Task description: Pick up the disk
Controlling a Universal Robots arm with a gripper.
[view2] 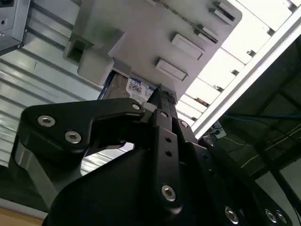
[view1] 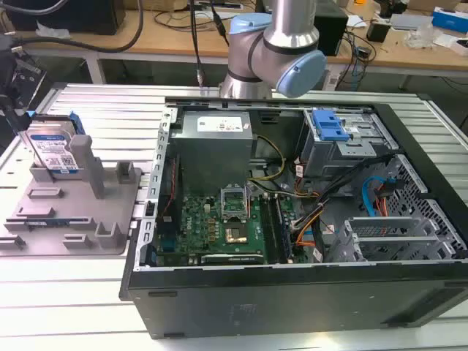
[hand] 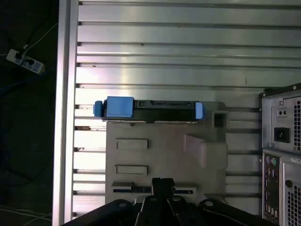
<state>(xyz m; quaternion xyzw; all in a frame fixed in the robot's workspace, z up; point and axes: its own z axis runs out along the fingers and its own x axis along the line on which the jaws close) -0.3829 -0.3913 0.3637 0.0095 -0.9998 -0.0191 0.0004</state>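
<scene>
Silver disk (view2: pixel 136 88) upright in grey holder (view2: pixel 150 23), label partly behind the empty, closed pincer (view2: pixel 161 96).

Bench scene: a flat silver metal disk (view1: pixel 53 150), bare and dull-sheened, carries a glossy white-and-blue paper label and smooth blue plastic rails. The moulded grey plastic holder (view1: pixel 80 219) looks matt. The ribbed aluminium table (view1: pixel 95 110) gleams, and the black sheet-metal computer case (view1: pixel 292 300) is matt.
</scene>
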